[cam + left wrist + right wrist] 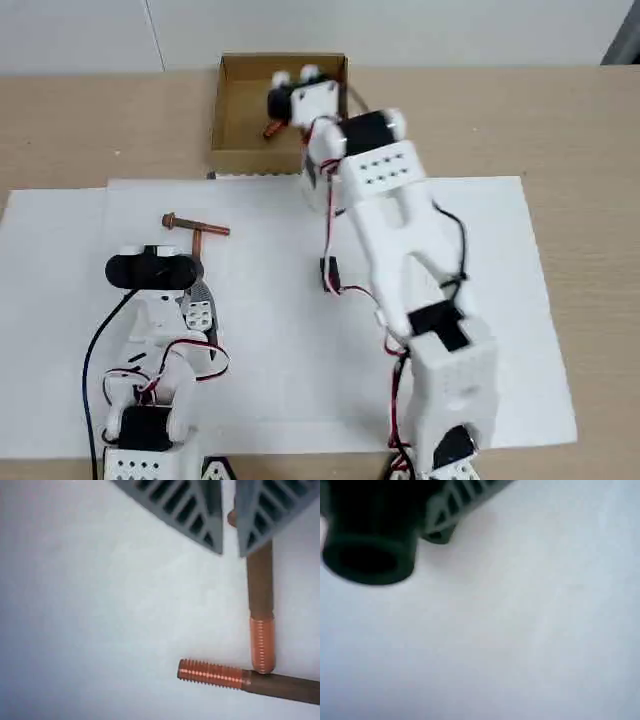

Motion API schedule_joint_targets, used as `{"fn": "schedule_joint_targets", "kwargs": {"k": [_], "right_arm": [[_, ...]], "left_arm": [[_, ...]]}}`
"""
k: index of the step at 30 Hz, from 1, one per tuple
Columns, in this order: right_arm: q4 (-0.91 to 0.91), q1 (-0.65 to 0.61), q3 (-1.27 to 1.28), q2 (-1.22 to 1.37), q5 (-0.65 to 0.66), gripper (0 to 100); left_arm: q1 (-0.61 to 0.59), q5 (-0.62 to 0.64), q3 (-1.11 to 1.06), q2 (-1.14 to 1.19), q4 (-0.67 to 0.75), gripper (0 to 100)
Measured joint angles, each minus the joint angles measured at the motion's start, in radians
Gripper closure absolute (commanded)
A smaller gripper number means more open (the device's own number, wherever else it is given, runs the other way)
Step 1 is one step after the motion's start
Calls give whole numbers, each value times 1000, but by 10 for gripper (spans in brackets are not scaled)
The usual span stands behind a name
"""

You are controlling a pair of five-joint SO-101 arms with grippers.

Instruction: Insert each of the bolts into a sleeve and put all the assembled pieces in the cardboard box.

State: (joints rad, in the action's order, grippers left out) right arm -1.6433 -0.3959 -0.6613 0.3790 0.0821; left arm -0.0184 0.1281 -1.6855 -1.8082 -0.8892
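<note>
Two copper bolts lie on the white paper point(270, 330) in an L. One bolt point(261, 610) runs up under my left gripper point(229, 547); the other bolt point(240, 677) lies across its threaded tip. My left gripper's grey fingers point(195, 510) stand a narrow gap apart with a bit of copper between them, over the first bolt near its head. From above, that pair of bolts point(197, 227) sits just ahead of the left gripper point(200, 290). My right gripper point(432, 527) holds a black sleeve point(367, 555) over the paper, its arm point(370, 160) stretched toward the cardboard box point(235, 152).
Inside the box, a copper piece point(272, 128) shows beside the right arm's wrist. The box stands just beyond the paper's far edge. Another black sleeve lies on the paper between the two arms, and red and black cables hang from both.
</note>
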Motion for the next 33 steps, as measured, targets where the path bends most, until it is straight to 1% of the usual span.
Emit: {"fn": "schedule_joint_targets", "kwargs": {"k": [12, 15, 22, 28, 33], "right_arm": [[-12, 189, 2, -342, 0, 996], [-12, 210, 43, -445, 0, 996], [-14, 227, 247, -666, 0, 996], [-14, 227, 462, -858, -110, 996], [-9, 227, 709, -1048, -143, 996]], "left_arm": [[0, 0, 0, 0, 0, 994], [0, 0, 0, 0, 0, 994], [0, 0, 0, 0, 0, 994], [0, 0, 0, 0, 0, 994], [0, 0, 0, 0, 0, 994]]}}
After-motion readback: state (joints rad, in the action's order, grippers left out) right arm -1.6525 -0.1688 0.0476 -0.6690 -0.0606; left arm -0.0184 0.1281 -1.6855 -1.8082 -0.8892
